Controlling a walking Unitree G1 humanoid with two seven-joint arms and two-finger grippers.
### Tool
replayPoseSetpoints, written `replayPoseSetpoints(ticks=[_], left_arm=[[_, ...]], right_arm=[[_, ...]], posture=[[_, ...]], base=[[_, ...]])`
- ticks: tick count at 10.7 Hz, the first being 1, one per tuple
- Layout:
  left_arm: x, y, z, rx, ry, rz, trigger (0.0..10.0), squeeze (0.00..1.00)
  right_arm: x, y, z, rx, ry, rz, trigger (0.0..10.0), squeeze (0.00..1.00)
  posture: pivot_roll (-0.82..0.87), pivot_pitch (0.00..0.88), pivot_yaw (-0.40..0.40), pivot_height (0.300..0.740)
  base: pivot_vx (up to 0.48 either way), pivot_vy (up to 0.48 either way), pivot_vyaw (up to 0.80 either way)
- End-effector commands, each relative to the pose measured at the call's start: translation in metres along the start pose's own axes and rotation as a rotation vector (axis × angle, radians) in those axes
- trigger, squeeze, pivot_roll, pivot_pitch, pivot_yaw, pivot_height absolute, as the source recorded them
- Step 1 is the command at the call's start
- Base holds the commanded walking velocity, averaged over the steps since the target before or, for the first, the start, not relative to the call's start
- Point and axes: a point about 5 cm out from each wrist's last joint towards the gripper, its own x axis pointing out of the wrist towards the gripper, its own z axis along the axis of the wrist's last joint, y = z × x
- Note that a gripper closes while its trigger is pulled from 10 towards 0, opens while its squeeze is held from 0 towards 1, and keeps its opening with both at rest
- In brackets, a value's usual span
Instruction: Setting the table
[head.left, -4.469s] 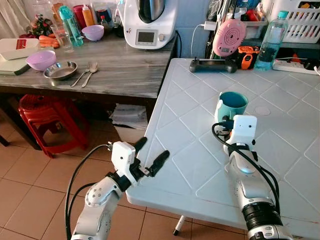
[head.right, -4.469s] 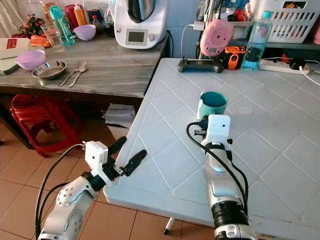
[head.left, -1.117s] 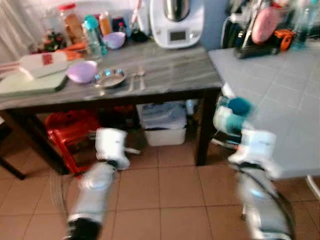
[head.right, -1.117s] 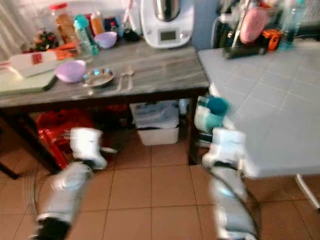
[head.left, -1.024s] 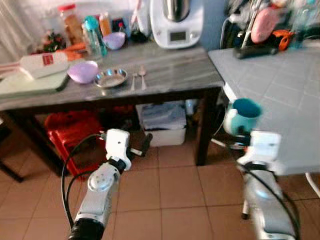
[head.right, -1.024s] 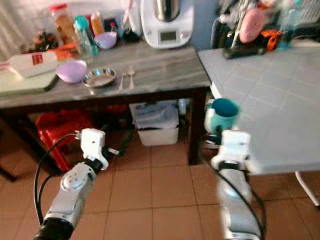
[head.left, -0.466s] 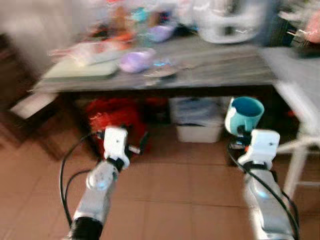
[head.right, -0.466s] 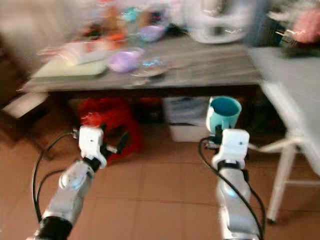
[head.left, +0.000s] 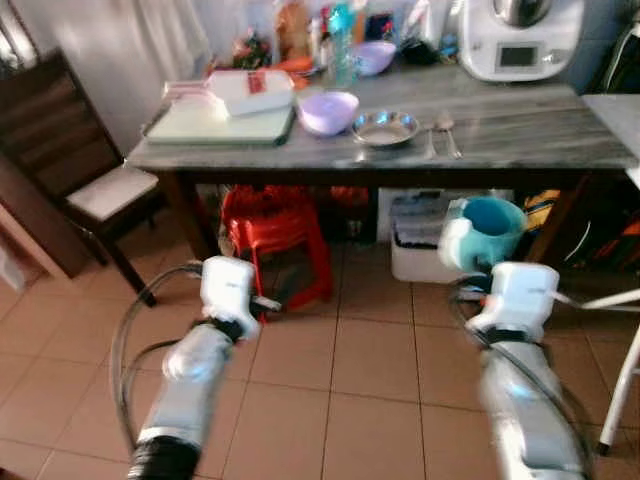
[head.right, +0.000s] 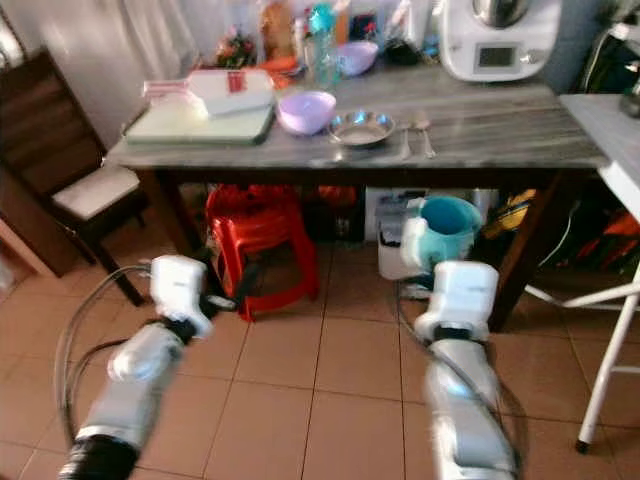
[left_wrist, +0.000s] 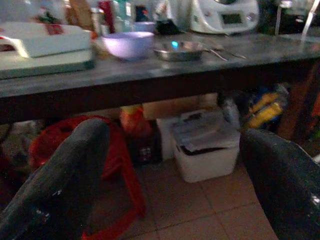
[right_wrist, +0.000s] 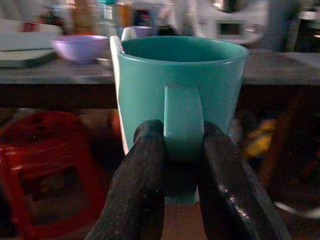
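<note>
Teal mug (right_wrist: 180, 100) is riding upright in your right gripper (right_wrist: 182, 165), whose two black fingers are clenched on the handle from either side; in the head views the mug (head.right: 440, 232) is hanging in the air above the tiled floor (head.left: 370, 370), in front of the grey wooden table (head.left: 540, 125) and not yet over it. Your left gripper (left_wrist: 170, 175) is travelling released, its fingers spread wide apart and grasping nothing.

You are judging this as a carry phase: the mug is in transit toward a place setting. Keep the rim level while the body is turning, since the grip is on the handle only and the cup body could swing. Approach the table edge squarely and raise the mug above the tabletop before advancing. Choose a bare patch of the top, away from the purple bowl (head.left: 329, 111), the steel dish (head.left: 387, 127) and the cutlery (head.left: 441, 136) beside it.

The right wrist view is confirming the handle pinch, which the head views are hiding behind the white wrist housing. The head views are giving you the layout: the red stool (head.left: 274, 232) under the table, the dark chair (head.left: 80, 170) on your left, and the white appliance (head.left: 517, 38) at the far right of the top.
</note>
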Motion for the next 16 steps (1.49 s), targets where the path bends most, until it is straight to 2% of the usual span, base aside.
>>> replayPoseSetpoints(ticks=[1,8,16], left_arm=[[0.001,-0.002,0.004,-0.008,-0.015,-0.018,10.0,0.0],[-0.003,-0.007,0.003,-0.058,-0.02,-0.054,10.0,0.0],[-0.008,-0.019,0.004,-0.09,-0.015,-0.103,10.0,0.0]], right_arm=[[0.001,-0.004,0.008,-0.005,-0.039,-0.006,10.0,0.0],[-0.002,-0.006,0.01,-0.009,-0.047,-0.004,10.0,0.0],[-0.002,-0.014,0.023,-0.034,-0.097,-0.042,10.0,0.0]], posture=[[0.03,0.003,0.089,0.74],[0.03,0.004,0.088,0.74],[0.02,0.005,0.083,0.74]], base=[[0.0,0.0,0.0],[0.267,0.0,0.0],[0.412,0.0,0.0]])
